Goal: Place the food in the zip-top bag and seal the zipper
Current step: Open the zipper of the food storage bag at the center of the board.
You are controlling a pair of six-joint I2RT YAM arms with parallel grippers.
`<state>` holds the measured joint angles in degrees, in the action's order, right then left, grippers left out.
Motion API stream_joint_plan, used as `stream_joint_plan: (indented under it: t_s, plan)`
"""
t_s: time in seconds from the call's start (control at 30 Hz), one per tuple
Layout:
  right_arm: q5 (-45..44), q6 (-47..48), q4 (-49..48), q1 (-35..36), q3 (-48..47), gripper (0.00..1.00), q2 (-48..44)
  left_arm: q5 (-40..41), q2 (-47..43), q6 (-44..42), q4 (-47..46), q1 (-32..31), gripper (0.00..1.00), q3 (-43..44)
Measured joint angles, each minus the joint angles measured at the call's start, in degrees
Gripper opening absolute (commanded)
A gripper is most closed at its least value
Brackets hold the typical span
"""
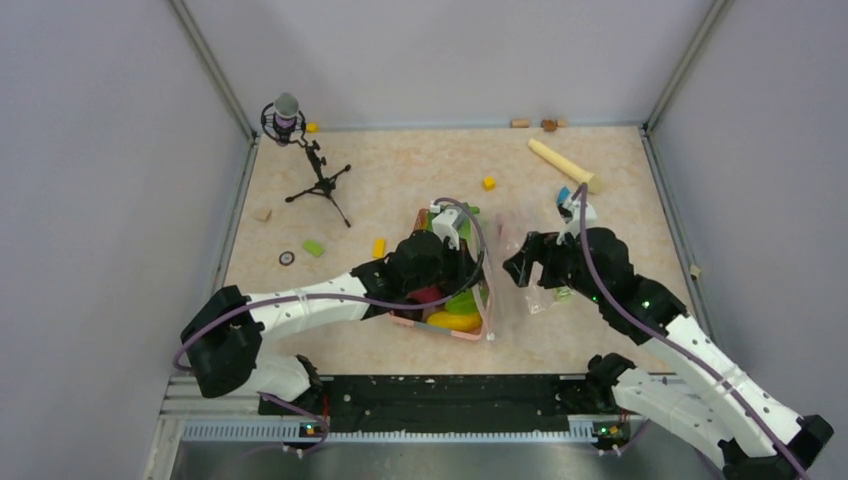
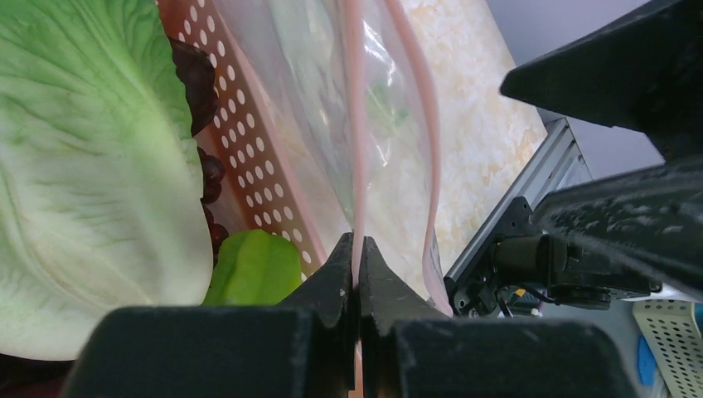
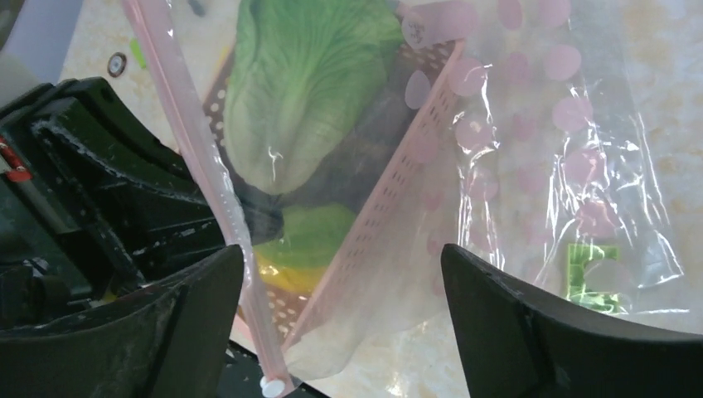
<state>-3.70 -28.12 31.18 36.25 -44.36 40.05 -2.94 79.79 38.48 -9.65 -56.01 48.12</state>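
**Left gripper (image 2: 358, 259) pinched the zipper (image 2: 356, 124) while the food sat in a pink basket (image 3: 390, 207)**

The left gripper's jaws were closed tight on one thin pinkish strip of the zipper on the clear zip-top bag (image 3: 539, 157). It held that edge up just beside the basket's perforated wall. A second strip curved apart from the first, leaving the bag's mouth open. The right gripper (image 3: 340, 265) hovered over the bag with its fingers (image 3: 530, 332) spread wide, holding nothing.

All the toy food in view lay in the basket, not the bag. The green-white lettuce head (image 2: 91, 166) filled much of the basket. The green pod (image 2: 253, 269) and the dark purple-brown pieces (image 2: 199, 75) lay by its wall. The yellow fruit (image 1: 452, 321) sat at the near end, and the magenta sweet potato (image 1: 427, 295) was partly hidden under the left arm.

The crinkled bag spread rightward from the basket onto the marbled table (image 1: 400, 170). Its pink dots and small green label (image 3: 593, 269) showed within its outline.
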Motion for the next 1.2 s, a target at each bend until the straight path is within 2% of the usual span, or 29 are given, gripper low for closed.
stream_joint_plan:
  t_s: [0.27,0.4,0.5,0.87,1.2]
  plan:
    - [-0.6,2.2,-3.0,8.1,0.0,0.99,3.6,0.0,0.0,0.6,0.3,-0.3,0.0,0.0]
    - [-7.1,2.9,-3.8,17.7,0.1,0.99,5.4,0.0,0.0,0.7,0.3,-0.3,0.0,0.0]
    - [-11.1,2.9,-5.0,21.5,0.5,0.99,6.7,0.0,0.0,0.9,0.3,-0.3,0.0,0.0]
    - [-20.3,0.0,-5.6,24.3,4.6,0.96,9.0,0.9,-0.8,2.0,1.1,-0.3,0.0,0.0]
    - [-28.4,-4.2,-1.3,24.5,6.1,0.92,8.5,1.4,-1.5,2.1,1.4,-0.3,0.0,0.0]
